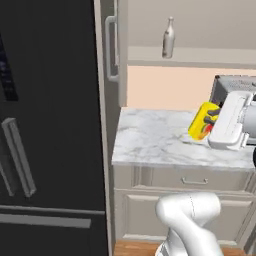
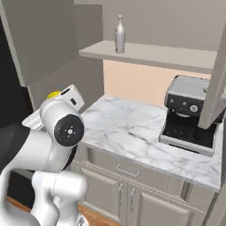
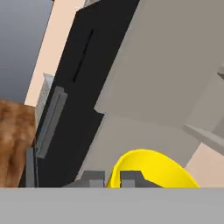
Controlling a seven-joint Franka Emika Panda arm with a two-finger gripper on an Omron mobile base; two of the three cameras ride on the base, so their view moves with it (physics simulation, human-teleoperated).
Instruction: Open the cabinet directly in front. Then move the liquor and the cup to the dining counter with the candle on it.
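Note:
The cabinet stands open, its left door (image 1: 112, 47) swung aside and its right door (image 2: 215, 86) hanging at the edge of the right base view. On its inner shelf (image 1: 200, 56) stands the liquor (image 1: 169, 37) (image 2: 119, 34), a pale bottle, upright and alone. My gripper (image 1: 212, 120) is shut on the yellow cup (image 1: 202, 121), holding it tilted above the short marble countertop. In the hand view the cup (image 3: 148, 168) sits between the fingertips (image 3: 131, 178). A sliver of the cup (image 2: 54, 94) peeks from behind my arm. The dining counter is out of view.
A black fridge (image 1: 50, 125) fills the left side, close to the open door. A coffee machine (image 2: 187, 112) sits on the short marble countertop (image 1: 150, 140) at the right. Drawer and lower doors (image 1: 195, 180) lie below it.

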